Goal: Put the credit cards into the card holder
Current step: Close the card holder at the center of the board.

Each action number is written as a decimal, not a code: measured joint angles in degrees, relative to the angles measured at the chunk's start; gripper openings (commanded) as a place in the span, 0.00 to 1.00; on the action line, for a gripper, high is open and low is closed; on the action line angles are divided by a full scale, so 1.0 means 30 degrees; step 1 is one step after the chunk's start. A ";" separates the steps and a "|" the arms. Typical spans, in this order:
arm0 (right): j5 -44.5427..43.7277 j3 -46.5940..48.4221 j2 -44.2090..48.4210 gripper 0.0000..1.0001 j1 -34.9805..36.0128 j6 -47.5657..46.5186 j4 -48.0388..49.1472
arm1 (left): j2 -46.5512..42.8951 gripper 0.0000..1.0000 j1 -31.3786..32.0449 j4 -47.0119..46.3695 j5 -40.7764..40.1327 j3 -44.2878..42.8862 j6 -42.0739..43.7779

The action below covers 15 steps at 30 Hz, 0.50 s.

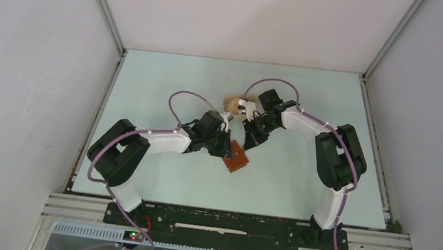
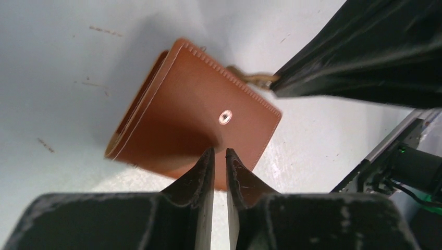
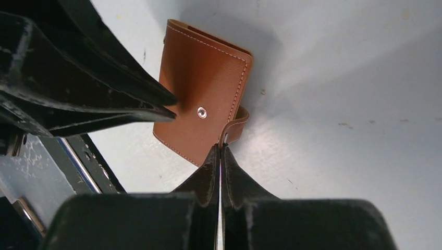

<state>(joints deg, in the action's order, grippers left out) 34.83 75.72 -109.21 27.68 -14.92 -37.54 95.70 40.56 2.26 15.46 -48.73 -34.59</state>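
Over the table (image 1: 166, 87), right gripper (image 3: 220, 152) clamped on the card holder (image 3: 203, 78) strap (image 3: 238, 121); left gripper (image 2: 219, 153), near closed, seemingly empty just above its face, unclear from overhead

Left arm (image 1: 141, 147): bent at elbow, reaches from near left toward table centre, wrist tipped down. Left gripper (image 2: 219, 151): fingers almost together, thin slit between, empty just above face of card holder (image 2: 193, 114). Right arm (image 1: 336, 154): rises at near right, folds back left toward centre. Right gripper (image 3: 220, 147): fingers pressed tight, clamping strap of card holder. Both grippers near each other at centre.
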 measured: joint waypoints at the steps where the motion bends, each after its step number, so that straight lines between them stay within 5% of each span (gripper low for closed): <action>1: -0.0022 0.0000 0.0000 0.00 0.0189 -0.0131 -0.0007 | 0.0022 0.18 0.0000 -0.0248 0.0109 0.0007 -0.0117; 15: -0.1632 0.0029 -0.0379 0.00 0.1588 -0.1005 -0.0124 | -0.0248 0.18 -0.0962 -0.3213 0.1413 0.1800 -0.1872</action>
<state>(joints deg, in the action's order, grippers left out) 29.93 75.81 -110.34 32.45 -17.93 -37.91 94.96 37.67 -7.38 19.70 -43.33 -40.21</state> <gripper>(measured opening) 0.007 0.157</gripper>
